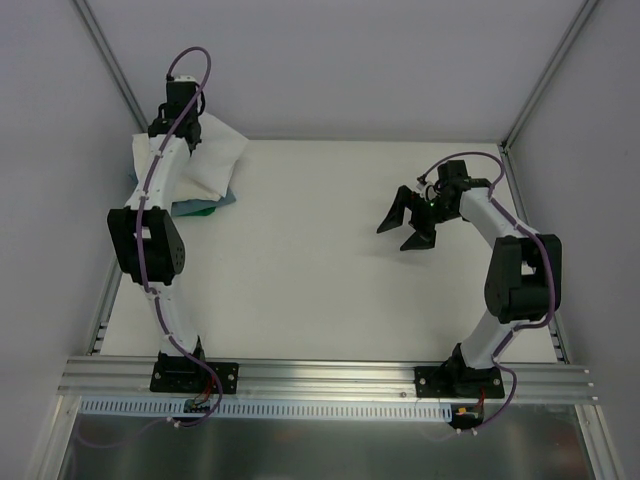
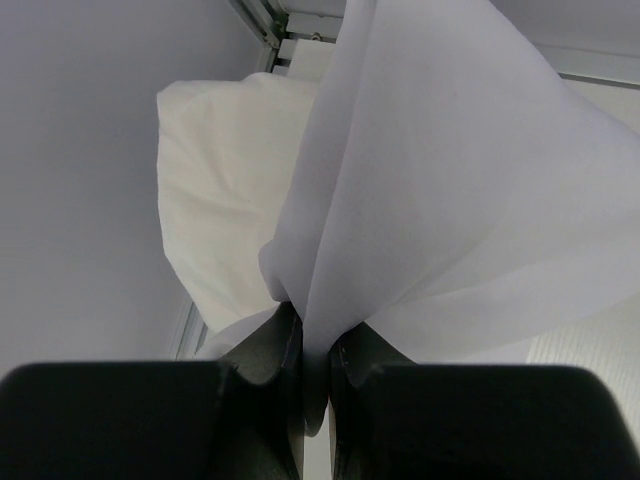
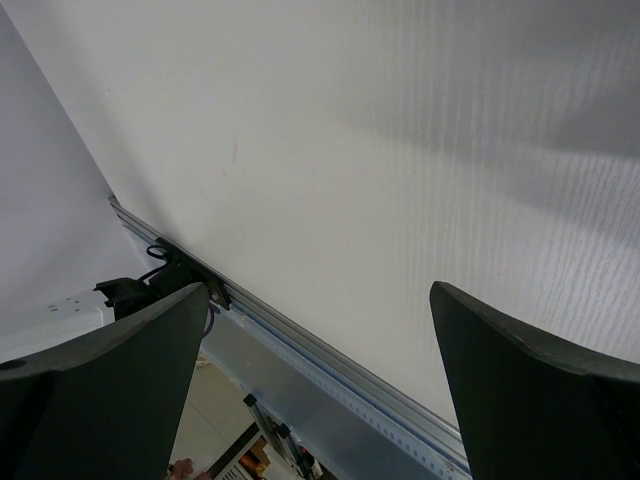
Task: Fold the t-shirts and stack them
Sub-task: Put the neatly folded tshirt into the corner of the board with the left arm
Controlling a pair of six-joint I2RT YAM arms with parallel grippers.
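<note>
The white t-shirts (image 1: 218, 158) lie in a rumpled pile at the table's back left corner. My left gripper (image 2: 315, 340) is shut on a fold of one t-shirt (image 2: 450, 180), which fans out from between its fingers and hangs lifted. Behind it rests a creamier heap of cloth (image 2: 220, 180). In the top view the left gripper (image 1: 188, 138) is mostly hidden by its own wrist and the cloth. My right gripper (image 1: 410, 226) hovers open over the bare right half of the table, with nothing between its fingers (image 3: 150, 350).
A small teal-blue flat item (image 1: 218, 204) pokes out from under the pile's near edge. The left enclosure wall (image 2: 80, 200) stands close beside the pile. The aluminium front rail (image 3: 330, 375) shows below the right gripper.
</note>
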